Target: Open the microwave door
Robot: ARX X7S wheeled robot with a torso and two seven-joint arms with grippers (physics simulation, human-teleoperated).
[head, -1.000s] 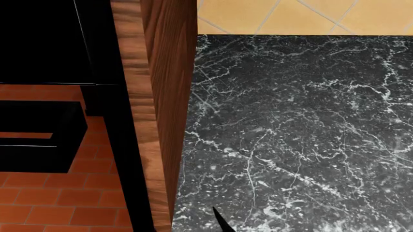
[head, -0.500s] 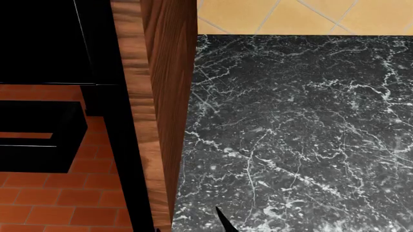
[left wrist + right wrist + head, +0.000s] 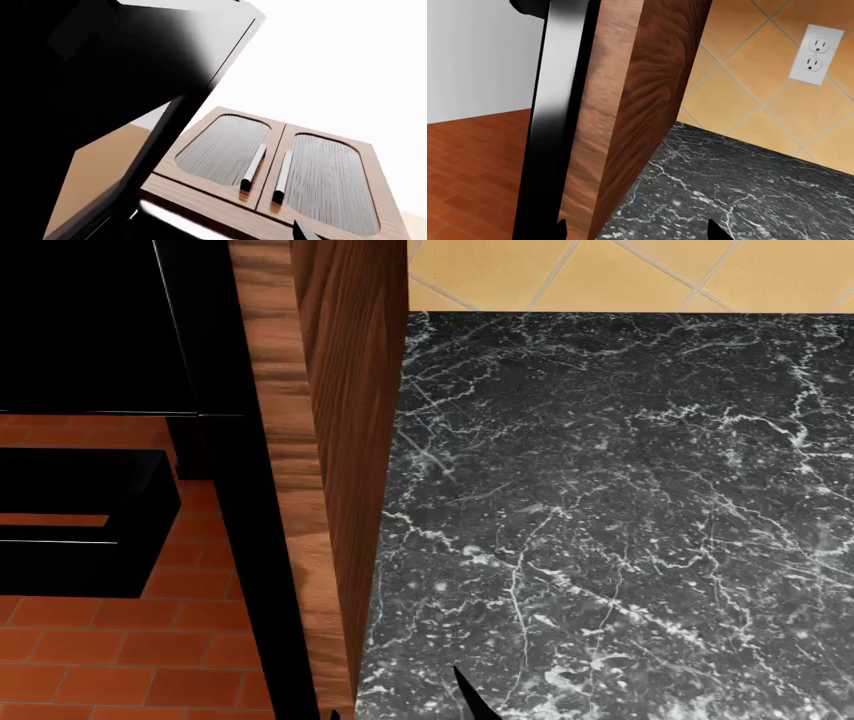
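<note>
Right tool (image 3: 637,231), tips apart, faces the wood panel (image 3: 627,100) beside a black door edge (image 3: 554,125).

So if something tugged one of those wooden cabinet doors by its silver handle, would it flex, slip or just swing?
It would probably swing stiffly, since the cabinet door looks like a solid wooden frame around a ribbed panel. Its bar handle looks smooth and glossy, so a grip might slide along it. The thick frame suggests the door is fairly heavy.
</note>
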